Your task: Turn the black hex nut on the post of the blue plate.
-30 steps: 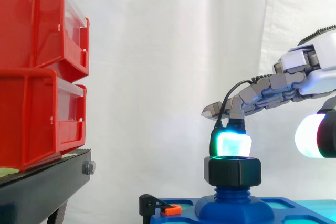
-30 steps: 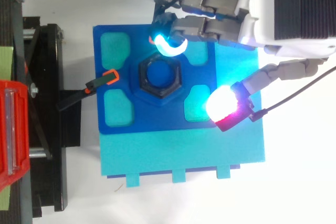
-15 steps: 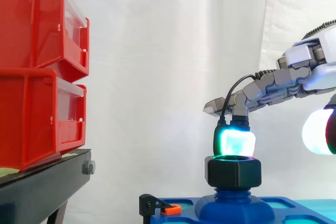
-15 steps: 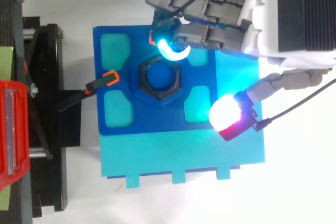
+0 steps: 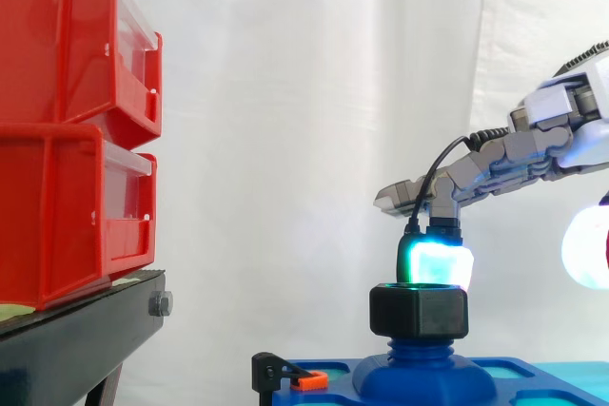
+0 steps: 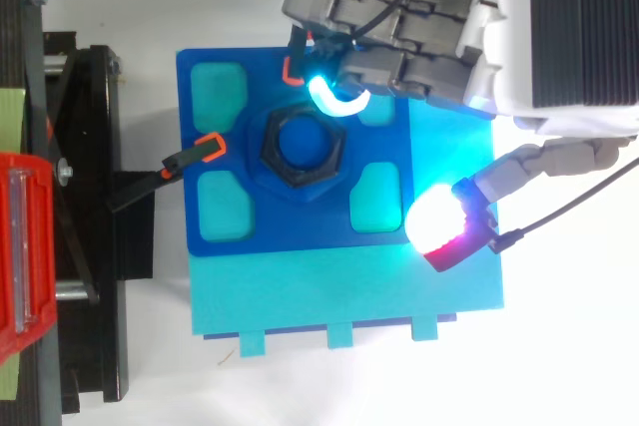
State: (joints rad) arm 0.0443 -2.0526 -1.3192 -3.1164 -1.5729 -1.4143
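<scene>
The black hex nut sits on the blue threaded post, which rises from the middle of the blue plate. From above, the nut rings the post top. My hand reaches in from the right, over the plate's far side. One bent finger sets its cyan-glowing fingertip against the nut's top far edge. The thumb's white and red pad hangs apart over the plate's near right corner. Nothing is held, so the hand is open.
The blue plate rests on a wider cyan base. An orange and black clamp grips the plate's left edge, and another orange clamp sits at its far edge. Two stacked red bins stand on the black stand at the left.
The hand has drifted right, away from the bins. Its cyan fingertip slid along the nut's far rim, and the nut appears turned a little. The thumb moved right too.
</scene>
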